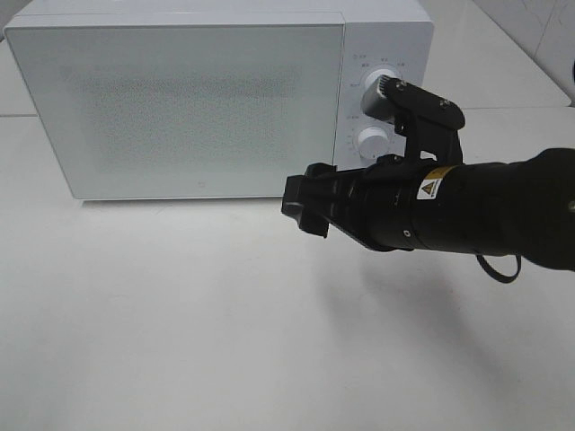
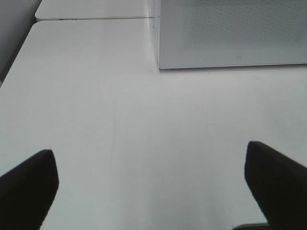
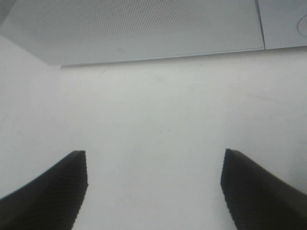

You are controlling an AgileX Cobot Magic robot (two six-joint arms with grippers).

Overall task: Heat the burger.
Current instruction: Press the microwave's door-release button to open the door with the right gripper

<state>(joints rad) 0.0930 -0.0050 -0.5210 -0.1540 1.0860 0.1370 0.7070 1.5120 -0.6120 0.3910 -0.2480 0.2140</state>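
The burger is out of view in every frame. A white microwave [image 1: 180,99] stands at the back of the white table [image 1: 180,314] with its door shut. My right gripper [image 1: 301,211] hovers above the table just in front of the microwave's lower right door corner. In the right wrist view it [image 3: 153,165] is open and empty, facing the door's bottom edge [image 3: 144,33]. My left gripper [image 2: 151,160] is open and empty over bare table, with the microwave's front corner [image 2: 230,33] ahead of it. It does not show in the exterior high view.
The microwave's control panel has two round knobs, the upper knob [image 1: 377,88] partly behind my right arm's wrist and the lower knob [image 1: 368,142] beside it. A seam between table tops [image 2: 96,18] runs behind the left side.
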